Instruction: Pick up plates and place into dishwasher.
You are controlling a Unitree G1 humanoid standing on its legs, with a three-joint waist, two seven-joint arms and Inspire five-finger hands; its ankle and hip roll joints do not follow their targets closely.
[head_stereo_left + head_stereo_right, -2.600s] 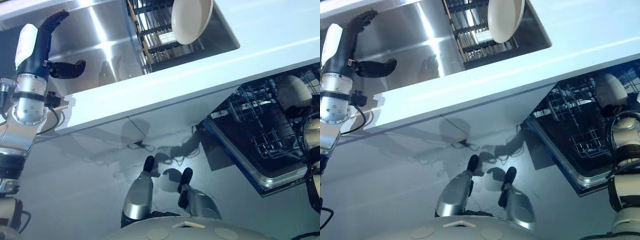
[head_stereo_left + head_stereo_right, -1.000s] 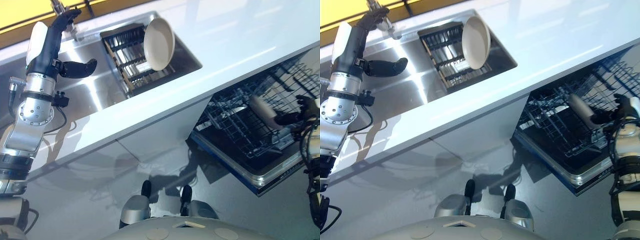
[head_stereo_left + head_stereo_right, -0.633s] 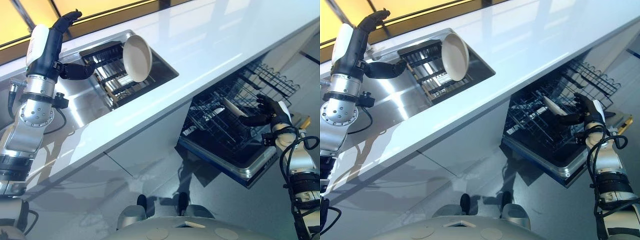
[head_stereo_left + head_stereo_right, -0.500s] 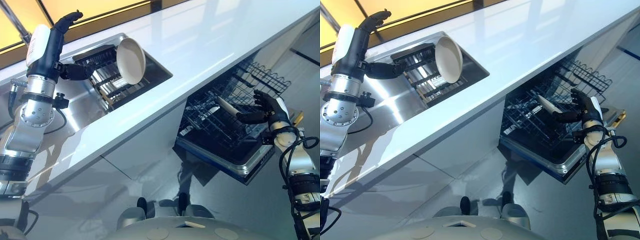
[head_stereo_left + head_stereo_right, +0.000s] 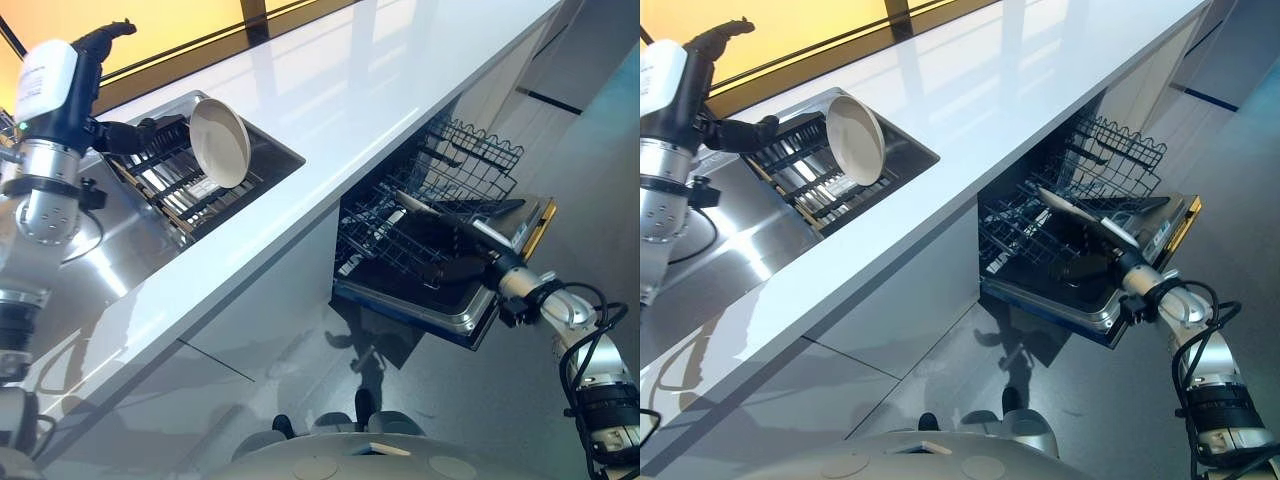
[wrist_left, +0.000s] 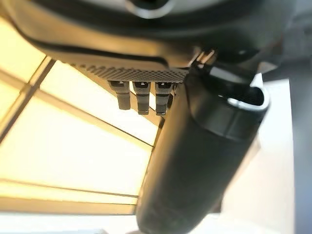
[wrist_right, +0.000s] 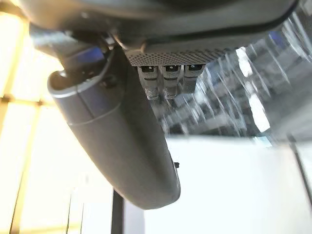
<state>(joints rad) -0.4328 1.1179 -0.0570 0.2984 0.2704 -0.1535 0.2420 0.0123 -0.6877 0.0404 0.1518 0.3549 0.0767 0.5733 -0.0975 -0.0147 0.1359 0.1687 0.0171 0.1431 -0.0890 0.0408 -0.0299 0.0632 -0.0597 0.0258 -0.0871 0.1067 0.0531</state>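
1. Reaching into the open dishwasher, the right robot hand sits above the lower rack, beside a pale plate that stands edge-on among the wires.
2. Right robot hand state: open. It reads as a dark shape against the dark rack, and has let go of the racked plate.
3. Left robot hand is raised over the sink at the far-left end of the surface. Fingers extended upward, thumb jutting toward the drying rack; relaxed, holding nothing.
4. Second plate, cream, stands on edge in the drying rack inside the sink, tilted, concave face turned toward the front edge of the surface.
5. Key relation: this plate lies just beside the left robot hand, on its thumb side, slightly lower. Its rim plane runs roughly upright, so a pinch across the upper rim looks like the natural approach.
6. Judgement: the left robot hand is far nearer the sink plate; the right robot hand is well apart, down at the dishwasher below the front edge of the surface.
7. Judgement: one plate appears loaded, one remains in the sink.
8. Risk: a glossy, leaning plate may slip or knock the drying rack wires on lift-out.
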